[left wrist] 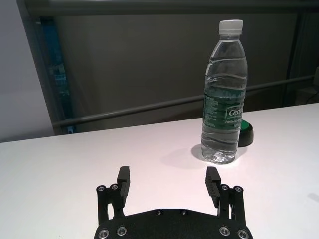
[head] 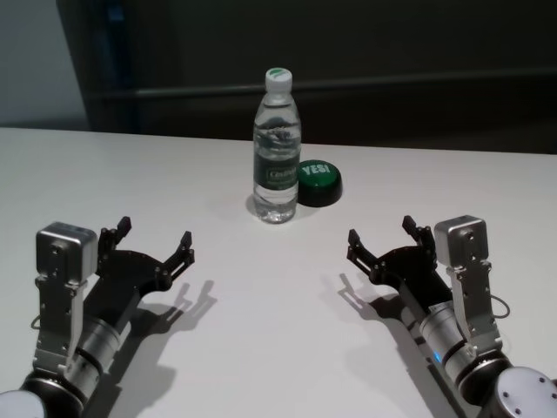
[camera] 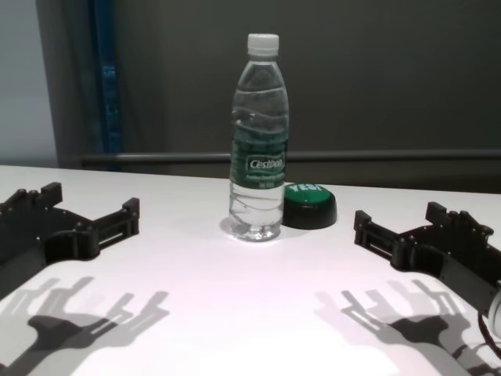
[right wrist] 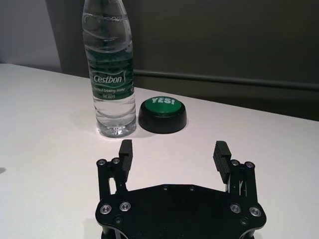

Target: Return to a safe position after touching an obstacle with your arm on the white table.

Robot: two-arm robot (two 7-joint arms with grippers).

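Note:
The obstacle, a clear water bottle (head: 278, 148) with a white cap and dark green label, stands upright on the white table (head: 261, 348) at the middle back. It also shows in the left wrist view (left wrist: 224, 94), right wrist view (right wrist: 109, 69) and chest view (camera: 258, 141). My left gripper (head: 155, 239) is open and empty, low over the table at the near left, well apart from the bottle; it shows in its wrist view (left wrist: 169, 180) and the chest view (camera: 90, 207). My right gripper (head: 383, 237) is open and empty at the near right, also apart (right wrist: 173, 152) (camera: 395, 222).
A low round green button (head: 318, 181) marked "YES!" on a black base sits just right of the bottle, close behind it (right wrist: 162, 113) (camera: 308, 205). A dark wall with a horizontal rail (camera: 391, 157) runs behind the table's far edge.

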